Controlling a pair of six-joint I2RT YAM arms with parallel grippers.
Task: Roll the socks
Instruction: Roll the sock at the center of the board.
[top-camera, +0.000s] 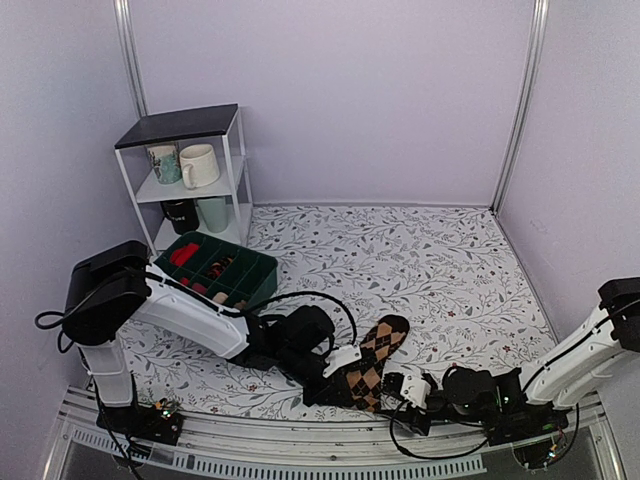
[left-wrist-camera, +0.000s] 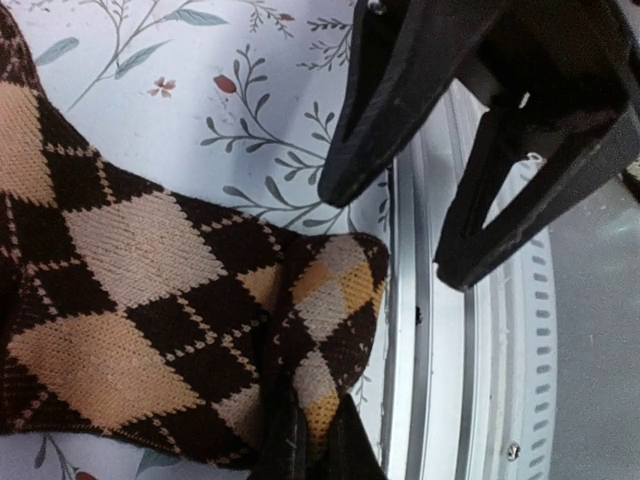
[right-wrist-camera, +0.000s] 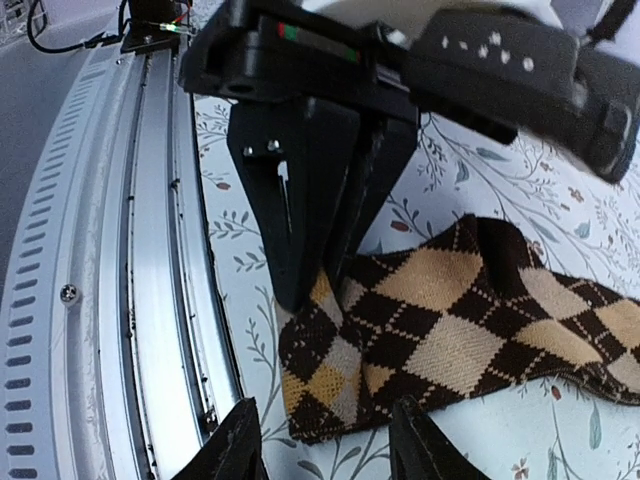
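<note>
A brown and tan argyle sock (top-camera: 374, 361) lies flat on the floral table near the front edge. My left gripper (top-camera: 340, 385) is shut on the sock's near end; in the left wrist view the fingertips (left-wrist-camera: 305, 440) pinch a fold of the sock (left-wrist-camera: 130, 290). My right gripper (top-camera: 412, 388) is open, just right of that same end. In the right wrist view its two fingertips (right-wrist-camera: 250, 440) straddle the sock's end (right-wrist-camera: 420, 330), close to it, with the left gripper (right-wrist-camera: 320, 270) clamped on the fabric beyond.
The metal front rail (top-camera: 300, 455) runs right beside the sock's end. A green divided bin (top-camera: 215, 268) with small items sits at the left. A white shelf (top-camera: 190, 175) with mugs stands at the back left. The two grippers are very near each other.
</note>
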